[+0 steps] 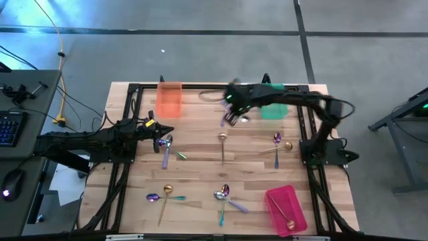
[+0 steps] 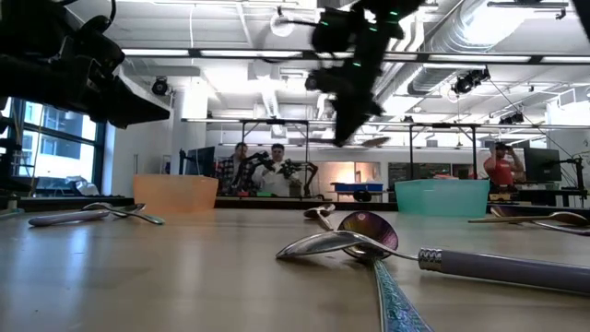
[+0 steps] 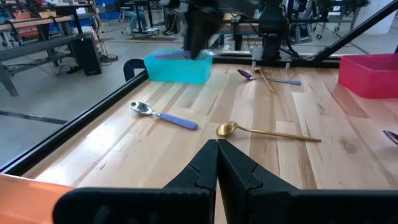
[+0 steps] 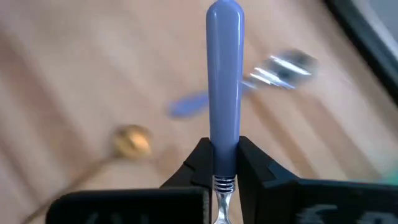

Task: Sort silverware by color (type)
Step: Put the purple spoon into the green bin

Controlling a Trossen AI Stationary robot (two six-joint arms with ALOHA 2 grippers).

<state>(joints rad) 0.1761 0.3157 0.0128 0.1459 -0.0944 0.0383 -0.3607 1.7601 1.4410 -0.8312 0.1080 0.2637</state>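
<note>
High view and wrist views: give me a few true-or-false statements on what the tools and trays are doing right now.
1. The right tool is shut on a lavender-handled spoon. True.
2. The left tool holds a gold spoon. False: it is shut and empty; the gold spoon lies on the table ahead of it.
3. The pink tray has a gold spoon in it. True.
4. The right tool is over the orange tray. False: it is raised beside the green tray.
5. Another lavender-handled spoon lies on the table. True.

Bright overhead strip lighting, soft shadows, wrist-view background motion-blurred — moving arm smeared
</note>
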